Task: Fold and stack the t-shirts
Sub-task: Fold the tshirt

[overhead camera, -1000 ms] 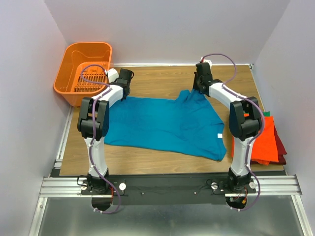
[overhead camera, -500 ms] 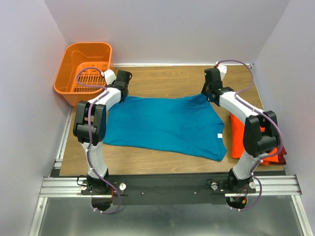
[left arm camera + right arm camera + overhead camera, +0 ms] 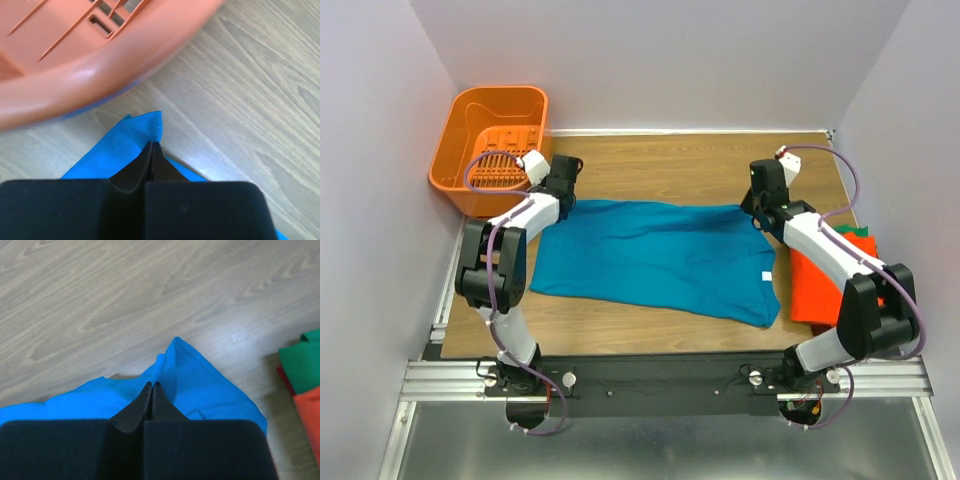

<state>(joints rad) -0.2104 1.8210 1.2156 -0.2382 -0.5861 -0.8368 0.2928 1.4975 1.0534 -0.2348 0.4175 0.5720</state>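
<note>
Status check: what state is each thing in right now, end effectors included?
teal t-shirt, spread out, both far corners pinched.
left end effector, shut on the shirt's far left corner.
right end effector, shut on its far right corner.
orange t-shirt, folded, in the pile on the right.
green t-shirt, folded, only an edge showing.
orange basket, upright, far left.

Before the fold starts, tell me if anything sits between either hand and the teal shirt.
Nothing visible does. The left hand and the right hand are each shut on a far corner of the teal shirt. The orange basket stands beyond the left corner, not between.
</note>
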